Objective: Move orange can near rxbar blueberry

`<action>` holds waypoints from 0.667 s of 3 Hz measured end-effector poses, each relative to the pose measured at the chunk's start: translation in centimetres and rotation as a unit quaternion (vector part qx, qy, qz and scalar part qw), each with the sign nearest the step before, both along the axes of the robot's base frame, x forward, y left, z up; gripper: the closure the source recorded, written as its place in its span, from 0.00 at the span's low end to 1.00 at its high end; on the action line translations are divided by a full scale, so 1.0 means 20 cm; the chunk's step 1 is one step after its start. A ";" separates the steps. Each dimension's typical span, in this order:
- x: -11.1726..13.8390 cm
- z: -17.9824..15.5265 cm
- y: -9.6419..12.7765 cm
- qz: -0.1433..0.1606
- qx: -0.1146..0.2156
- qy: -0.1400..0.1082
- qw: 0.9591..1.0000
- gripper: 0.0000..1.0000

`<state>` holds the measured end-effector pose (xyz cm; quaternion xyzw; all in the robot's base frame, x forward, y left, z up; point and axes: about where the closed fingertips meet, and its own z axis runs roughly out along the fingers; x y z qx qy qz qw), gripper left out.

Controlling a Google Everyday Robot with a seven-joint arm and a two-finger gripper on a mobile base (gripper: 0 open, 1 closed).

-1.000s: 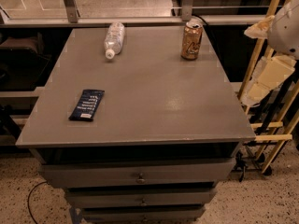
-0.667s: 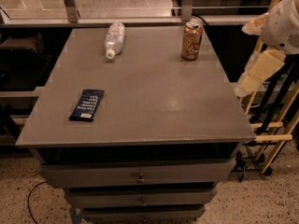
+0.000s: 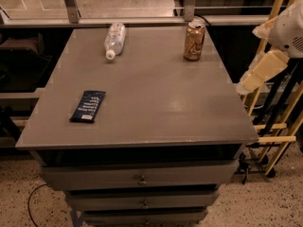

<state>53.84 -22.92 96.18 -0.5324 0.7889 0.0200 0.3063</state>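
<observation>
The orange can (image 3: 194, 40) stands upright at the far right of the grey table top (image 3: 156, 93). The rxbar blueberry (image 3: 88, 106), a flat dark blue wrapper with white text, lies near the front left of the table. My gripper (image 3: 258, 74) hangs beside the table's right edge, off the surface. It is in front of and to the right of the can and touches nothing. It holds nothing that I can see.
A clear plastic bottle (image 3: 115, 39) lies on its side at the far left-centre. The table is a drawer cabinet with drawers (image 3: 141, 178) below. Yellow-wood stands (image 3: 279, 126) lean to the right of the table. A window rail (image 3: 142, 20) runs behind.
My arm has shifted a little to the left, towards the table's right edge. The can, bar and bottle have not moved.
</observation>
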 end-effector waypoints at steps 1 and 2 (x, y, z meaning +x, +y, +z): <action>0.13 -0.05 -0.09 -0.069 0.075 -0.012 0.995 0.00; 0.31 -0.08 -0.13 -0.114 0.131 -0.031 0.984 0.00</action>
